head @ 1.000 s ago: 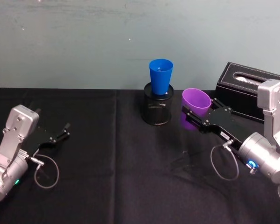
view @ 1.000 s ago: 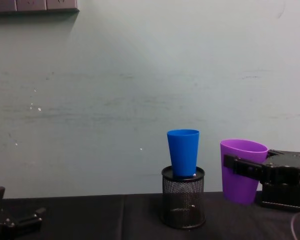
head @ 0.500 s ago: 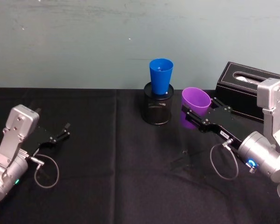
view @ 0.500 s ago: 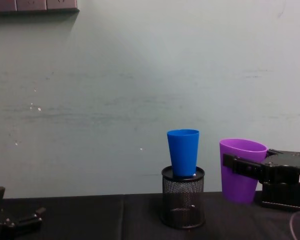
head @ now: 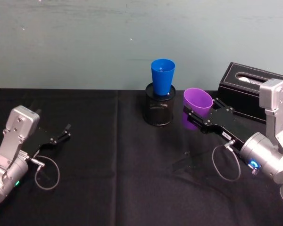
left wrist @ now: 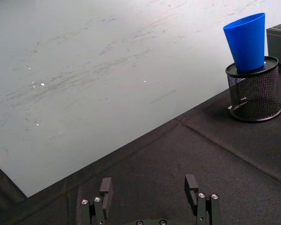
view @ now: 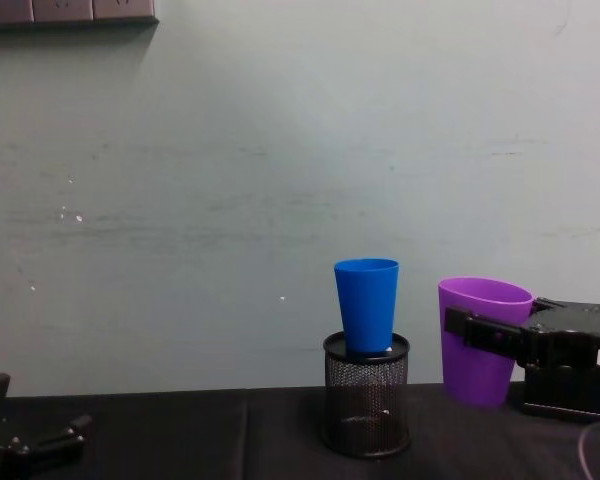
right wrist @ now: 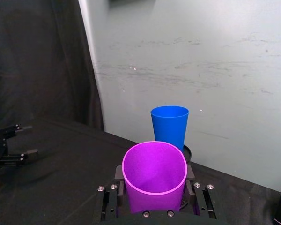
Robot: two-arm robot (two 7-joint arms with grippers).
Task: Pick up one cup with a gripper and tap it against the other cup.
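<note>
The purple cup [head: 198, 102] [view: 482, 338] [right wrist: 154, 174] is held upright well above the black cloth, with my right gripper [head: 197, 116] [right wrist: 154, 192] shut on its sides. It hangs right of the blue cup [head: 162, 76] [view: 367, 304] [right wrist: 169, 126], a small gap apart. The blue cup stands upright on top of a black mesh holder [head: 158, 109] [view: 367, 394] [left wrist: 254, 93]. My left gripper [head: 62, 133] [left wrist: 150, 192] rests open low at the far left, holding nothing.
A black box [head: 254, 89] with a silver item in its top sits behind the right arm. A black cloth [head: 113, 179] covers the table, and a pale wall [view: 280, 180] stands close behind. A grey cable loop [head: 226, 165] hangs off the right wrist.
The purple cup in my right gripper has barely moved. The left arm has not moved.
</note>
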